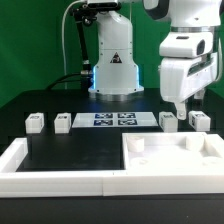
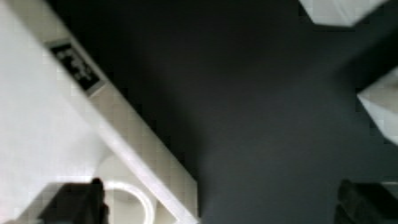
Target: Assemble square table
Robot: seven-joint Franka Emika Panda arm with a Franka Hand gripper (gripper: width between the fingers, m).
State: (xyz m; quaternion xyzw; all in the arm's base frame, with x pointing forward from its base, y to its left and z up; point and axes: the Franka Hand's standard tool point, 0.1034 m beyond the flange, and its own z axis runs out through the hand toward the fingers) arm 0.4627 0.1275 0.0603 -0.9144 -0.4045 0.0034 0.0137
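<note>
The square table's top (image 1: 170,165) lies flat at the front of the exterior view's right, with round sockets near its corners. Two short white legs (image 1: 36,122) (image 1: 62,121) stand at the back left, and two more (image 1: 168,120) (image 1: 200,120) stand at the back right. My gripper (image 1: 183,108) hangs open above the top's far edge, between the two right legs, holding nothing. In the wrist view the top (image 2: 45,110) shows its tag (image 2: 75,65) and one socket (image 2: 139,200). The dark fingertips (image 2: 71,205) stand wide apart, and the gripper (image 2: 221,205) straddles the top's edge and bare black surface.
The marker board (image 1: 112,120) lies flat between the leg pairs, in front of the arm's base (image 1: 115,70). White rim bars (image 1: 18,158) edge the black surface on the left and front. Two blurred white leg pieces (image 2: 347,10) (image 2: 382,105) show in the wrist view.
</note>
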